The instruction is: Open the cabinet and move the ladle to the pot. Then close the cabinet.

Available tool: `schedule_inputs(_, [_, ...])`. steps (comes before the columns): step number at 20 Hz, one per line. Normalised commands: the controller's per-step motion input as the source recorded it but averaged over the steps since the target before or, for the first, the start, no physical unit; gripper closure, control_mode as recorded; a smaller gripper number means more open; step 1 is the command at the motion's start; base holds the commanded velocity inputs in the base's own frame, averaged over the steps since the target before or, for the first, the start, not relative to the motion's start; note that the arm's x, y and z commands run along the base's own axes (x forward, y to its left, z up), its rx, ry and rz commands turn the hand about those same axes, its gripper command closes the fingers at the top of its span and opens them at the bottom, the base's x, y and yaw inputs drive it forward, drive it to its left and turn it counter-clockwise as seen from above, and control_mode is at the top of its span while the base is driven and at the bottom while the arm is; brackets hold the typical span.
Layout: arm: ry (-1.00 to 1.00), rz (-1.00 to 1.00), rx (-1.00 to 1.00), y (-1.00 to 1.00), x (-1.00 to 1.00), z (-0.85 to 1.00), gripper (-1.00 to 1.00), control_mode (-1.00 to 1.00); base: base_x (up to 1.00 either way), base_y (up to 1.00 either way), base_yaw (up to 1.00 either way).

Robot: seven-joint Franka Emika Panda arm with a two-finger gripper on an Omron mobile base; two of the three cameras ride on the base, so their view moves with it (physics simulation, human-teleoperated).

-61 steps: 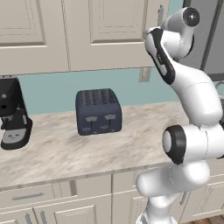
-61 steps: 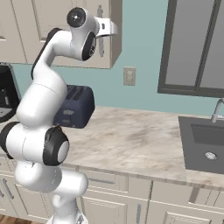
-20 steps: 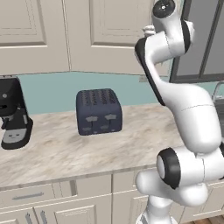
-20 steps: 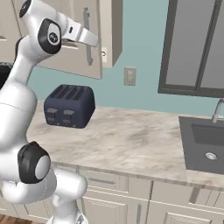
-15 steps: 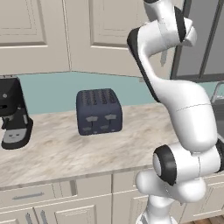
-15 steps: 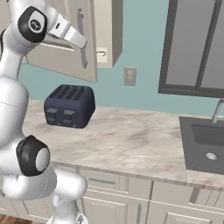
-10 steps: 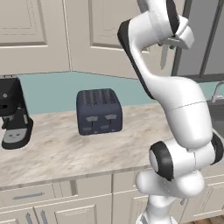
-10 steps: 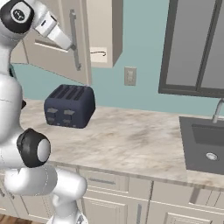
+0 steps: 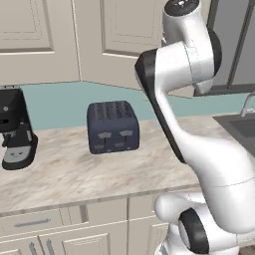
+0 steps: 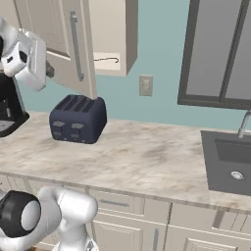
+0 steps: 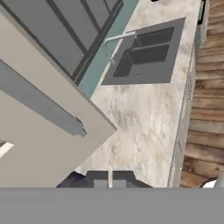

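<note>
The beige upper cabinet (image 10: 111, 29) stands open, its raised-panel door (image 10: 51, 27) swung far out to the left. On the plain shelf inside lies the black ladle (image 10: 105, 59); I see only its thin handle and the hooked end. My gripper (image 10: 48, 71) hangs left of the door's silver bar handle (image 10: 74, 46), apart from it, and its fingers are too small to read. In the hand view the door (image 11: 43, 148) and its bar handle (image 11: 41, 105) pass close by on the left. The same door (image 9: 124, 40) shows behind my arm in the left base view.
A dark blue toaster (image 10: 77, 118) sits on the marble counter (image 10: 147, 157) under the open door. A black coffee machine (image 9: 15, 127) stands at the far left. The sink (image 10: 233, 159) with its faucet (image 11: 116, 41) lies to the right, below a dark window (image 10: 220, 49).
The cabinet door has swung much wider open to the left. My hand travelled left and down with it and now sits off the handle.
</note>
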Motion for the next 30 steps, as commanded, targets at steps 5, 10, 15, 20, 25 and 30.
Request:
schedule_inputs(5, [-0.67, 0.20, -0.02, 0.22, -1.00, -0.45, 1.00, -1.00, 0.00, 0.00, 0.00])
schedule_inputs(10, [-0.49, 0.23, -0.04, -0.36, -0.99, 1.00, 1.00, -1.00, 0.00, 0.00, 0.00])
schedule_inputs(15, [-0.16, 0.17, 0.10, -0.80, -0.78, 0.83, 1.00, -1.00, 0.00, 0.00, 0.00])
schedule_inputs(20, [0.07, 0.09, 0.26, -0.74, -0.35, 0.48, 1.00, -1.00, 0.00, 0.00, 0.00])
schedule_inputs(25, [0.06, 0.10, 0.31, -0.51, 0.00, 0.00, 1.00, -1.00, 0.00, 0.00, 0.00])
schedule_inputs(30, [-0.06, 0.15, 0.39, -0.29, 0.00, -0.33, 1.00, -1.00, 0.00, 0.00, 0.00])
